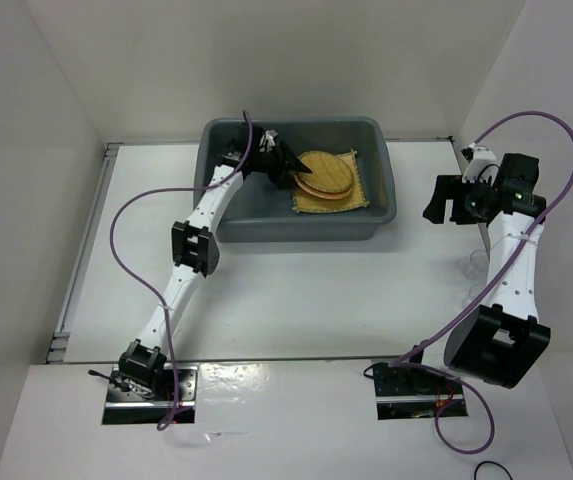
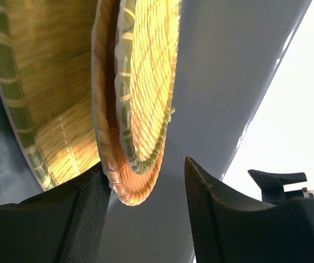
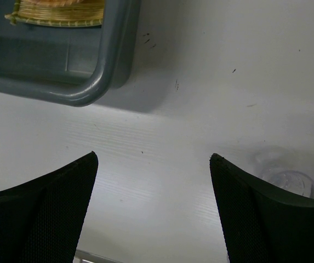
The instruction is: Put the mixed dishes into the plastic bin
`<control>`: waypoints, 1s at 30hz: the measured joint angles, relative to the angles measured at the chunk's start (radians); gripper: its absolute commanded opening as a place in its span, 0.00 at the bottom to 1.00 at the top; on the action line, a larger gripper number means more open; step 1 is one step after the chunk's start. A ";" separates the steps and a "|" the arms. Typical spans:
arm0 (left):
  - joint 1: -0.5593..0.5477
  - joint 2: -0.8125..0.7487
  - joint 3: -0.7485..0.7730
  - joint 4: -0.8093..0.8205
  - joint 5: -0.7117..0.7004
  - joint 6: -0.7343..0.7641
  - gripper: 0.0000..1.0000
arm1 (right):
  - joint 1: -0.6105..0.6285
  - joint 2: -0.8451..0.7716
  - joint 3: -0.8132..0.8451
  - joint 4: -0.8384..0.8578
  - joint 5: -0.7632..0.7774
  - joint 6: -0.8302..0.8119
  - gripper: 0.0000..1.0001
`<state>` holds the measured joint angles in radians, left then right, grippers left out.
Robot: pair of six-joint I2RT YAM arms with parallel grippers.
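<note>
Here, the square yellow mat [image 1: 336, 206] lies flat in the right half of the grey plastic bin [image 1: 266, 228], and two round woven discs [image 1: 324, 172] overlap on top of it. The left jaws, inside the bin at the discs' left edge, stand open, one finger just beside the lower disc's rim. The clear glass cup [image 3: 288, 183] stands on the white counter [image 1: 296, 300] outside the bin, near the right jaws, which gape wide to the bin's right.

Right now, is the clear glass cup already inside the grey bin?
No, the glass cup sits on the white table, outside the bin.
</note>
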<state>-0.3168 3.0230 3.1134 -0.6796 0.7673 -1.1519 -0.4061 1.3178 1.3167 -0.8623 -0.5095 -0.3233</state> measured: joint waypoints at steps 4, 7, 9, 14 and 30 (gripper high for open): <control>-0.006 0.004 0.000 -0.047 0.015 0.025 0.65 | 0.001 0.000 0.000 0.000 0.019 -0.008 0.87; -0.006 0.005 0.000 -0.126 0.007 0.074 0.67 | 0.010 0.000 0.002 -0.002 0.050 -0.016 0.89; -0.006 0.005 0.000 -0.189 -0.016 0.106 0.71 | 0.023 0.001 0.015 -0.010 0.090 -0.023 0.89; -0.003 0.003 0.016 -0.290 -0.078 0.172 0.81 | 0.066 0.001 0.060 -0.030 0.175 -0.044 0.89; 0.043 -0.110 0.017 -0.346 -0.217 0.343 1.00 | 0.072 0.002 -0.036 -0.052 0.556 -0.044 0.92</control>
<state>-0.2733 2.9131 3.1306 -1.0260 0.5499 -0.8089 -0.3340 1.3201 1.2808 -0.9142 0.0463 -0.3676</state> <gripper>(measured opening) 0.998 0.915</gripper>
